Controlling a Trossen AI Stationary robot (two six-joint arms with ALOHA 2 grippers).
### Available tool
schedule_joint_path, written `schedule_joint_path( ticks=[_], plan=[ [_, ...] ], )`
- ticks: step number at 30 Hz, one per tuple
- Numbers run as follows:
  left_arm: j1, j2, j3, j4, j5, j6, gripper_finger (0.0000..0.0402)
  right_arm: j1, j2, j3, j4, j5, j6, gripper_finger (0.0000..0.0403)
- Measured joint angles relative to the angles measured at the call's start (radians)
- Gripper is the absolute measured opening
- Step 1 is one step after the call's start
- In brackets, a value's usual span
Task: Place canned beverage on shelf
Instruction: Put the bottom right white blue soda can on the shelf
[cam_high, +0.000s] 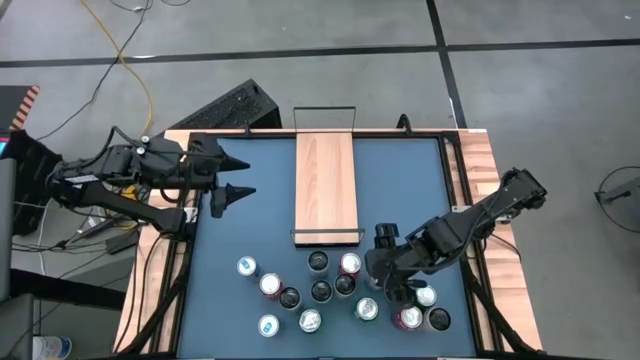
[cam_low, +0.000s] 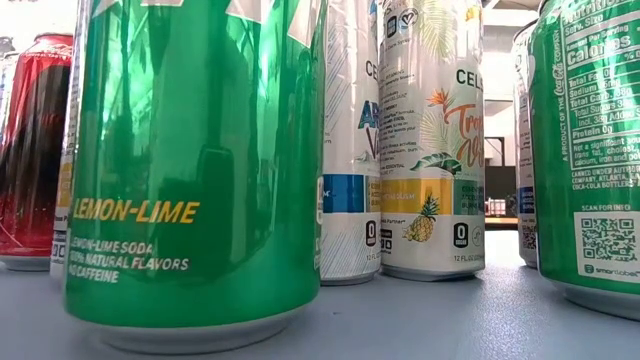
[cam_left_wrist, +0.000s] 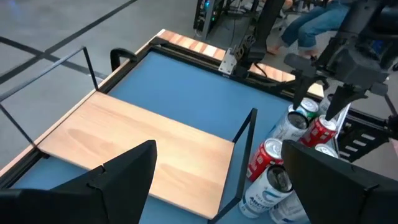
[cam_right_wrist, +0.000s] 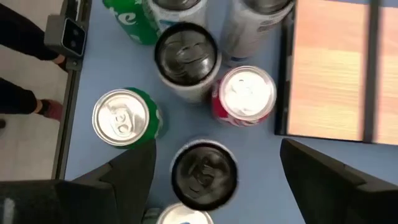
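Cans crowd the blue tabletop under the right gripper, while the bare shelf lies just beyond it; the left gripper waits open beside the shelf. Low view: only cans. Left wrist: shelf empty ahead of those spread fingers. Right wrist: open fingers straddle a dark-topped can; best to descend straight, centred, clear of the red can and green can just ahead.

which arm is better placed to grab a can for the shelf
Right. The right gripper hangs open directly over the can cluster, a dark-topped can between its fingers. The left gripper waits open beside the empty shelf, away from the cans.
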Motion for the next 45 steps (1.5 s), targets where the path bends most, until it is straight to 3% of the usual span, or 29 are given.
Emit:
schedule_joint_path(
  ticks=[19, 29, 39, 45],
  plan=[
    [0.0, 0.001, 0.0, -0.006, 0.0, 0.022, 0.0332, 0.024, 0.0, -0.146, 0.072, -0.016, -0.019, 0.0329],
    [0.0, 0.001, 0.0, -0.005, 0.0, 0.022, 0.0332, 0.023, 0.003, -0.156, 0.081, -0.019, -0.086, 0.0329],
    [0.0, 0.001, 0.0, -0.004, -0.001, 0.025, 0.0332, 0.016, 0.142, -0.155, 0.071, -0.088, -0.09, 0.0328],
    [0.0, 0.001, 0.0, -0.005, -0.001, 0.025, 0.0332, 0.017, 0.156, -0.155, 0.067, -0.098, -0.083, 0.0308]
  ],
)
